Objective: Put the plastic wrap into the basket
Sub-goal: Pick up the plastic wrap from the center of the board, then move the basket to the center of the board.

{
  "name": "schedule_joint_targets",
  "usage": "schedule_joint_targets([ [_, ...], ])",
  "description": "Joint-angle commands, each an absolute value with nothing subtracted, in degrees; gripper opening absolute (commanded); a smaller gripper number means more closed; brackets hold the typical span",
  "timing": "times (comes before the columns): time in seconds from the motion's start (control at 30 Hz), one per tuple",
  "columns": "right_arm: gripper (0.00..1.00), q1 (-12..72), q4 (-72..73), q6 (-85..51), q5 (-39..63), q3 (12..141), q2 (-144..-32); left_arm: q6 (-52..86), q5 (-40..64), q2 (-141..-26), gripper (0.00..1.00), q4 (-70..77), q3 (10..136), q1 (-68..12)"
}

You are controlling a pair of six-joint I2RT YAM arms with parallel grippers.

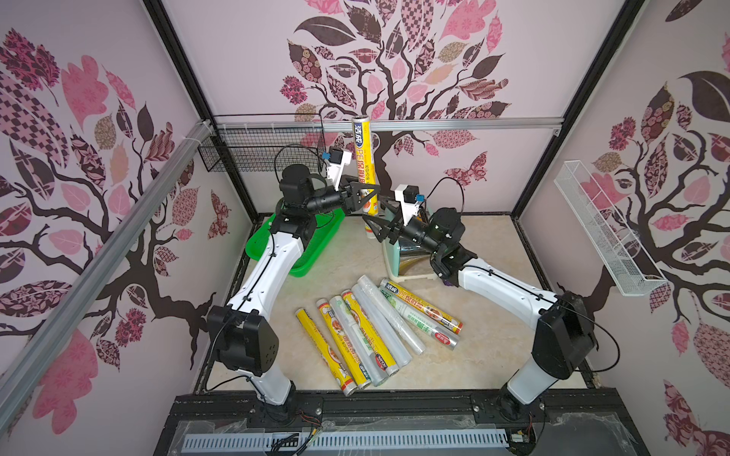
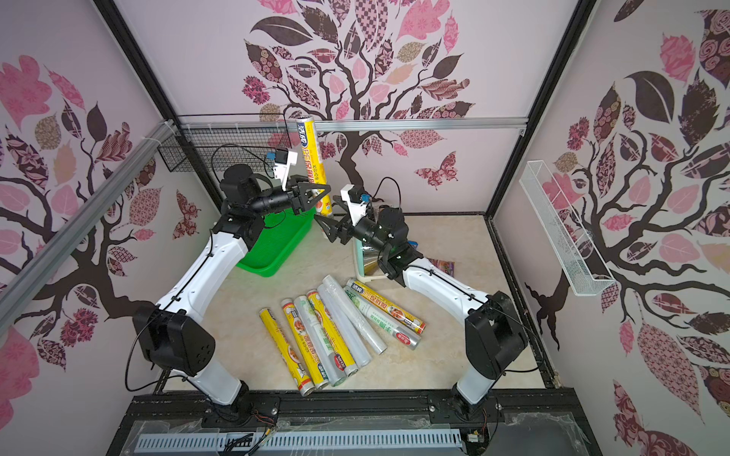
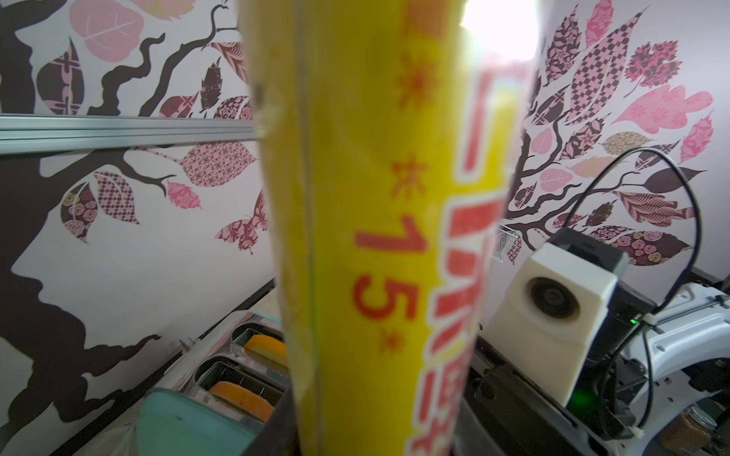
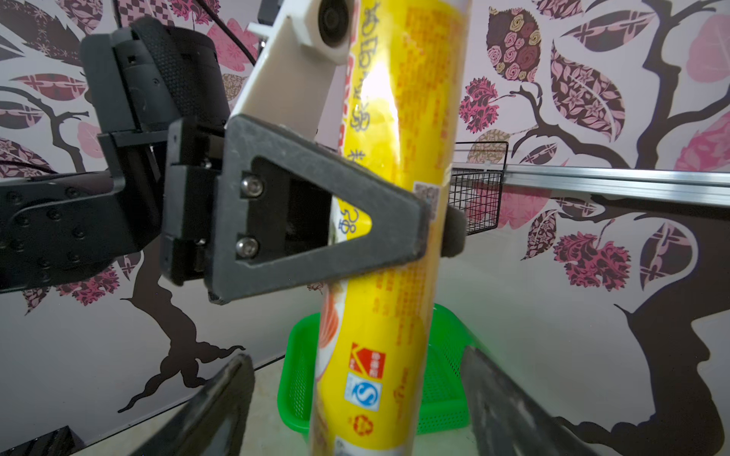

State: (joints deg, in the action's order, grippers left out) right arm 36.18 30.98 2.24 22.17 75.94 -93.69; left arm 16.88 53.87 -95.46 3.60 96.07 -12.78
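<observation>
I have the left arm bent high at the elbow, its forearm reaching level toward the middle over the basket (image 1: 258, 250). The left gripper (image 1: 368, 194) is clamped on a roll (image 1: 362, 150), one black triangular finger on each side of it, about two thirds of the way down. The roll stands nearly upright in the air, well above the table (image 1: 493, 316). It is a long thin cylinder in glossy yellow film with red print.

The right arm mirrors the left, with its wrist pointing left and sitting lower. The right gripper (image 4: 363, 398) is spread wide. Its dark fingers (image 4: 221, 402) flank the roll's lower end without touching it.

The basket is bright green plastic with fine mesh and rounded corners, and I see nothing in the part that shows. The other rolls (image 1: 367, 331) lie side by side on the pale marbled table, some yellow, some clear or silvery. A mint toaster (image 1: 407, 260) with a mirror-bright side stands beneath the right wrist.
</observation>
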Motion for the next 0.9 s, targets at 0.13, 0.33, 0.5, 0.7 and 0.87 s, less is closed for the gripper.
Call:
schedule_joint_targets([
  [0.13,0.85,36.37,23.32,9.70,20.08,72.18,-87.06,1.65,46.73,-92.32,0.38,-9.28,95.45,-11.57],
  [0.33,0.85,36.30,20.52,12.11,17.86,69.43,-84.50,-5.66,40.98,-90.29,0.39,-15.63,92.63,-9.95],
  [0.5,0.85,36.23,18.29,13.33,16.33,67.71,-83.04,-11.10,38.43,-89.17,0.39,-19.33,89.89,-7.34],
  [0.7,0.85,35.96,15.74,14.61,14.51,67.00,-82.49,-19.85,35.62,-90.54,0.38,-23.01,88.50,-3.63],
  [0.87,0.85,35.87,14.13,14.80,14.15,66.53,-82.64,-27.85,30.83,-93.72,0.37,-24.69,88.50,-0.44],
])
